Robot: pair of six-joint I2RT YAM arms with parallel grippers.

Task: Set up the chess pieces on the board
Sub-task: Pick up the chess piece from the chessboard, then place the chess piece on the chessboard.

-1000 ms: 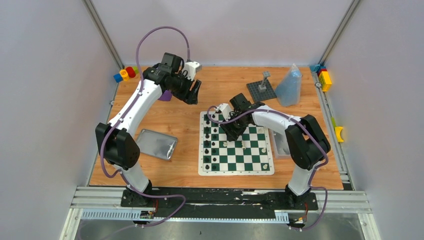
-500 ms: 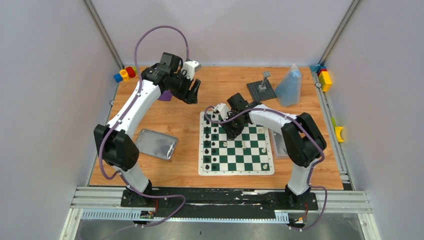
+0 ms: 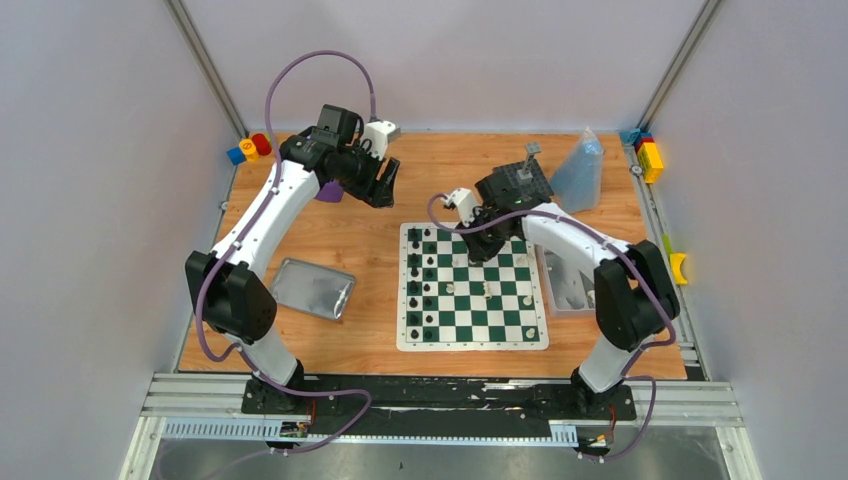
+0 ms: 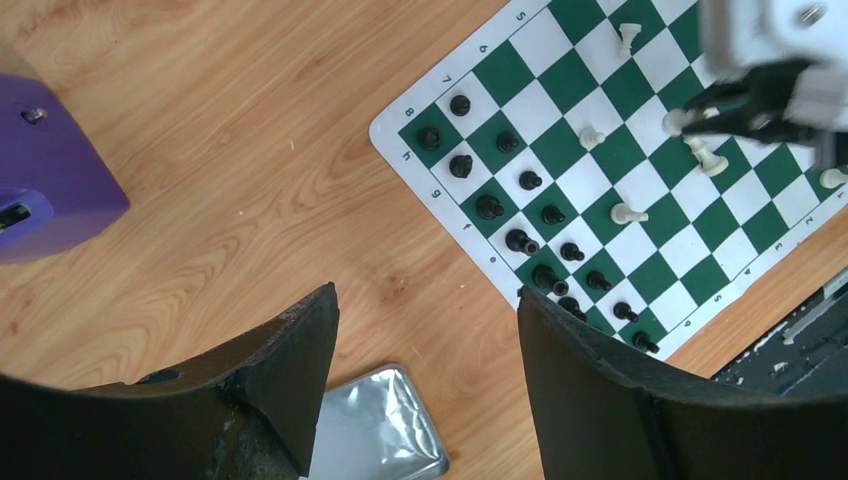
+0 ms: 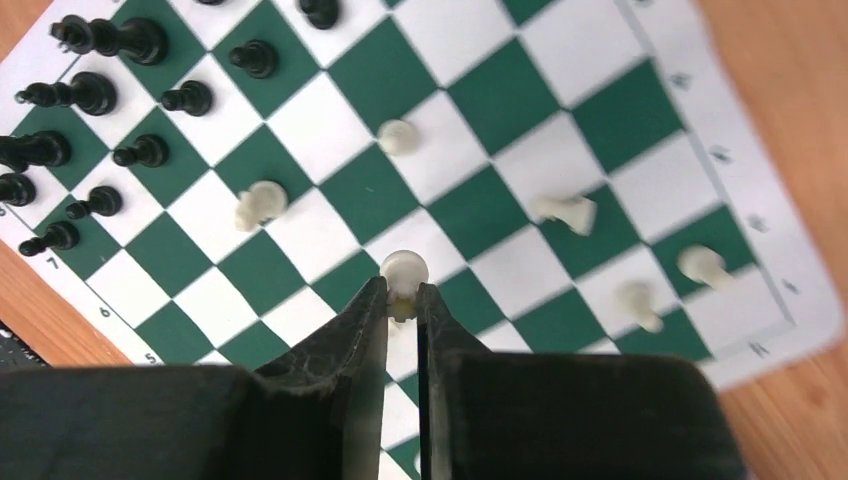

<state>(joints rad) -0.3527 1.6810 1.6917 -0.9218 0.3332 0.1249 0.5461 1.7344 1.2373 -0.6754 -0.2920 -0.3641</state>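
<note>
Wooden desk [image 3: 360, 240] is carrying the green-and-white board [image 3: 470, 343] in the overhead view, with the black pieces [image 3: 414, 290] standing in two files along its left edge.

From the left wrist, the left end effector [image 4: 425, 300] is hanging wide open and empty over bare wood, beside the board.

From the right wrist, the right end effector [image 5: 402, 310] is pinching a white pawn [image 5: 403, 268] mid-board. The other white pieces [image 5: 565, 210] are lying scattered, some tipped, so white's side is looking mostly undone.

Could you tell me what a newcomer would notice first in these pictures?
The green-and-white checkered roll-up board in the middle, with black plastic chess pieces lining its left edge. The right gripper pinches a cream plastic pawn in its jaws. The left gripper hangs open off the board's far-left corner.
</note>
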